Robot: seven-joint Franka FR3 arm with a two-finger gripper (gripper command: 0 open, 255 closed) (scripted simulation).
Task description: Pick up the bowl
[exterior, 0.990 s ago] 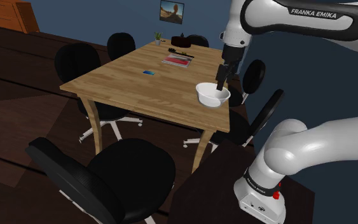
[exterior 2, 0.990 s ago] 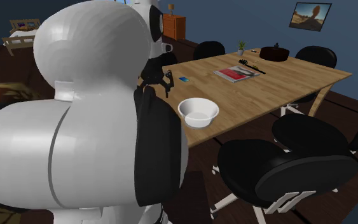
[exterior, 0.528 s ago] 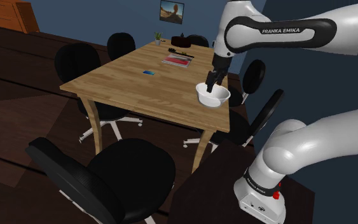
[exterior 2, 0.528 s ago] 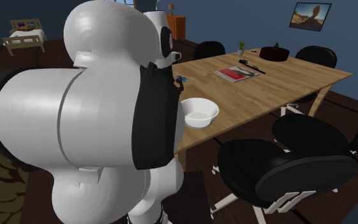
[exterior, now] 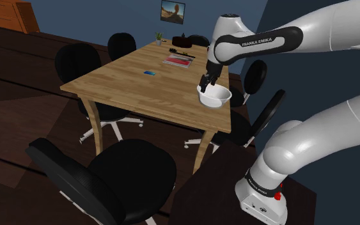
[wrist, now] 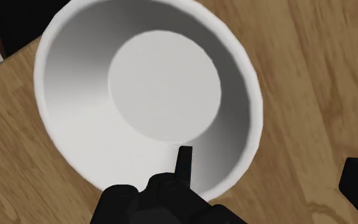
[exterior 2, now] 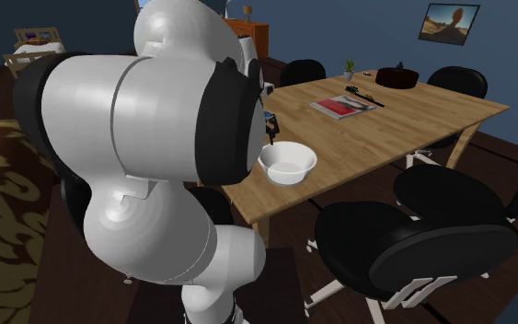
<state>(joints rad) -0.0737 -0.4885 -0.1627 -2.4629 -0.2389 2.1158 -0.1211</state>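
Gripper [wrist: 269,162] hazard: I judge that a pinch on the thin rim could slip, tipping the white bowl [wrist: 165,86] or skidding it off the wooden table [exterior: 127,83].
Cause: the bowl sits at a corner of the table, close to its edge. Its wall slopes and looks smooth, so closing on it may push it up or sideways.
Opening: fingers [wrist: 184,162] wide apart, nothing clamped.
Placement: one finger inside the bowl by its wall, the other outside over the table, the rim between them.
Contact: I cannot confirm that either finger touches the wall.
Bowl: upright on the table, empty.
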